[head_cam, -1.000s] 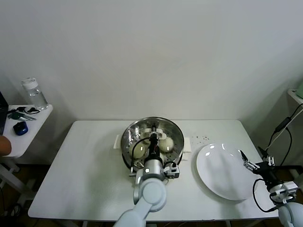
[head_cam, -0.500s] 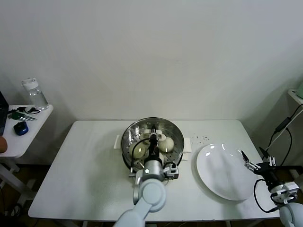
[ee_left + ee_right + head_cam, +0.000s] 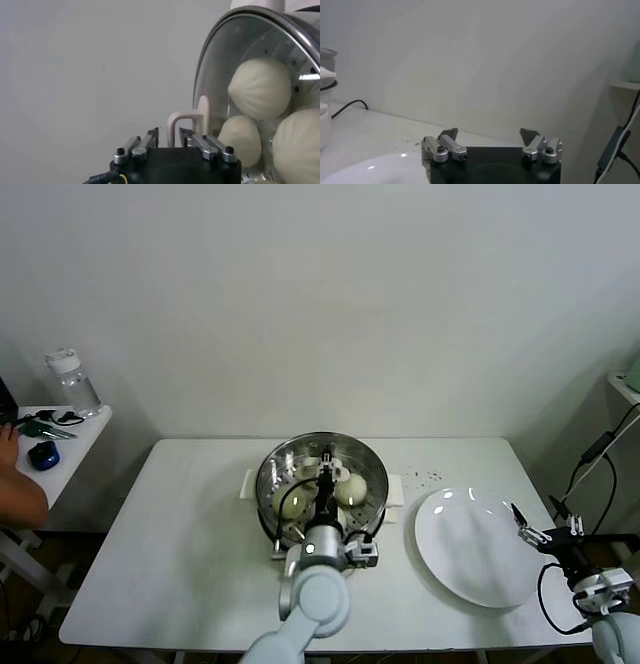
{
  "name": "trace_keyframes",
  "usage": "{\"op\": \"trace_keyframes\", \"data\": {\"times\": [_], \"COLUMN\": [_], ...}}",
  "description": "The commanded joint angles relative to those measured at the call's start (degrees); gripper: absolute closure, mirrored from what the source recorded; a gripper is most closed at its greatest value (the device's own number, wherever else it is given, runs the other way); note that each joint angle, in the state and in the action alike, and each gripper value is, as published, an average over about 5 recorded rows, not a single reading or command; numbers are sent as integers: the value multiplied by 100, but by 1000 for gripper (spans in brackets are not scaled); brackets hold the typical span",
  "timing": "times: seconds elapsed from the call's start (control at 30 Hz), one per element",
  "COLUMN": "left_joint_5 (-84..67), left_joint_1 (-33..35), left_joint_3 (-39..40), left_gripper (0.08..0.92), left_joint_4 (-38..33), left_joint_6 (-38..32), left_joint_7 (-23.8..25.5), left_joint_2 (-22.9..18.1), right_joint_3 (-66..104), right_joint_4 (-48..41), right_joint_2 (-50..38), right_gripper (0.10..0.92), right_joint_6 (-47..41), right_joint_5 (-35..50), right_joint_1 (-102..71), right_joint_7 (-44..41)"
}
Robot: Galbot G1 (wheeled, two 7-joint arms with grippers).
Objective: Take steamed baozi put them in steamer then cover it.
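A: What does the left wrist view give that the head view does not?

B: It shows the left gripper (image 3: pixel 170 142) with its jaws narrowly parted on either side of the white handle of the cover (image 3: pixel 215 75), a slim gap showing at each side. Just past the glass, 4 baozi (image 3: pixel 260 87) sit inside the steamer (image 3: pixel 300 37). From the head view the left gripper (image 3: pixel 325 484) is mostly hidden by its own wrist, above the steamer (image 3: pixel 322 476).

A: And the right side?

B: The right gripper (image 3: pixel 490 134) has its jaws spread wide and holds nothing. Its wrist view shows the edge of the white plate (image 3: pixel 375 167) below it. In the head view the right gripper (image 3: pixel 522 522) hovers at the plate (image 3: pixel 470 546) rim, well apart from the steamer.

A: The surface and the room?

B: A white desk (image 3: pixel 180 564) carries the steamer at its middle and the plate to the robot's right. A few dark crumbs (image 3: pixel 428 477) lie between them. Beyond stands a plain pale wall. At far left a side table (image 3: pixel 60 459) holds a clear bottle (image 3: pixel 72 382).
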Motion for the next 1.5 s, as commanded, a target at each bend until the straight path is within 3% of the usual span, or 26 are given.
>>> {"op": "trace_keyframes", "data": {"times": [0.03, 0.4, 0.57, 0.83, 1.07, 1.3, 1.5], "left_joint_5": [-63, -322, -572, -2004, -4688, -7293, -8697], "left_joint_1": [197, 735, 1114, 1733, 2170, 2368, 2372], "left_joint_3": [-14, -156, -391, -1282, -2139, -3104, -3564], "left_gripper": [594, 273, 184, 177, 177, 177, 177], "left_joint_4": [-539, -1419, -1823, -2261, -2279, -1800, -1243], "left_joint_6": [2, -26, -106, -559, -1235, -2305, -2865], "left_joint_7": [104, 119, -33, -1139, -1954, -2642, -2849], "left_joint_2": [195, 569, 700, 842, 774, 534, 442], "right_joint_3": [-18, -54, -42, -51, -91, -165, -176], "right_joint_4": [20, 126, 242, 350, 367, 406, 417], "right_joint_2": [1, 2, 12, 62, 127, 180, 231], "right_gripper": [203, 203, 203, 203, 203, 203, 203], "right_joint_6": [-125, -519, -577, -596, -573, -547, -528], "right_joint_5": [-88, -415, -305, -219, -232, -229, -220], "right_joint_1": [20, 44, 31, -21, -41, -34, -47], "right_joint_7": [36, 301, 319, 311, 272, 268, 266]}}
